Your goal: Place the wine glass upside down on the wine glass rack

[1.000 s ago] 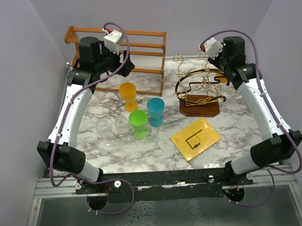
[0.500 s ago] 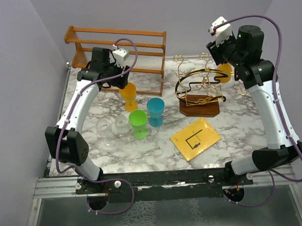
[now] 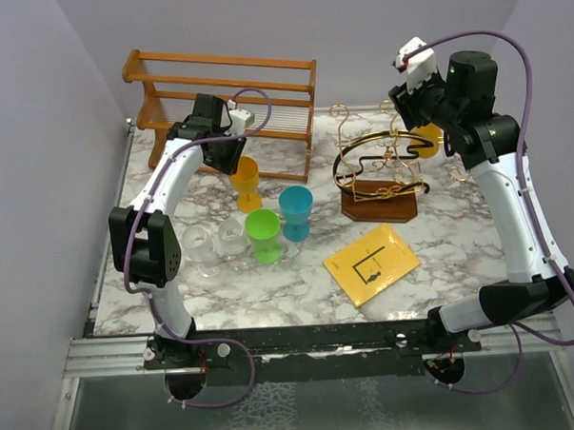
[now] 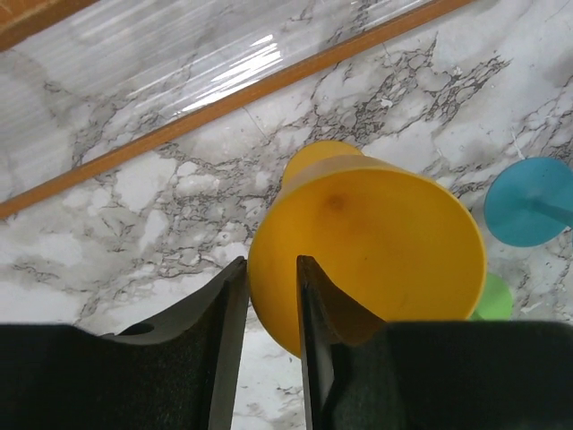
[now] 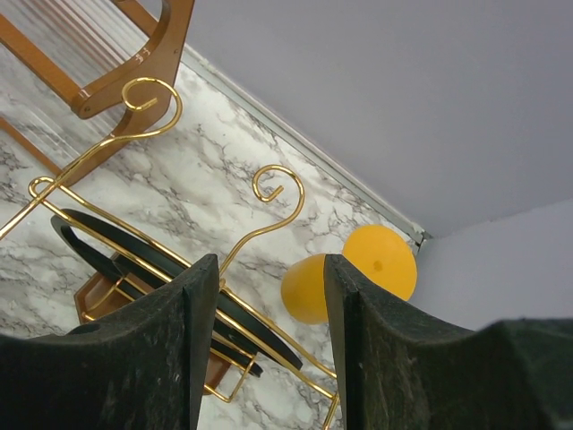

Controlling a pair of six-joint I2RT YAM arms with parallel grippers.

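An orange wine glass (image 3: 243, 177) stands upright on the marble, in front of the wooden shelf. My left gripper (image 3: 229, 158) is down at its rim. In the left wrist view the orange wine glass (image 4: 385, 242) fills the middle. The left gripper (image 4: 269, 264) straddles its rim, one finger outside the bowl and one inside, with a narrow gap; contact is unclear. The gold wire wine glass rack (image 3: 380, 168) stands on its dark base at the right. My right gripper (image 3: 401, 98) hovers above its back right and is open. Nothing lies between the jaws of the right gripper (image 5: 269, 264), which is above the rack (image 5: 107, 237).
A second orange glass (image 3: 427, 137) (image 5: 309, 287) sits at the rack's right side, foot uppermost. Green (image 3: 262, 235) and blue (image 3: 295, 212) glasses and two clear ones (image 3: 217, 245) cluster left of centre. A yellow card (image 3: 372, 264) lies in front. The wooden shelf (image 3: 220, 94) stands behind.
My left arm swung forward and down to the orange glass, and its jaws narrowed around the rim. My right arm rose above the rack, then held still with its jaws slightly wider.
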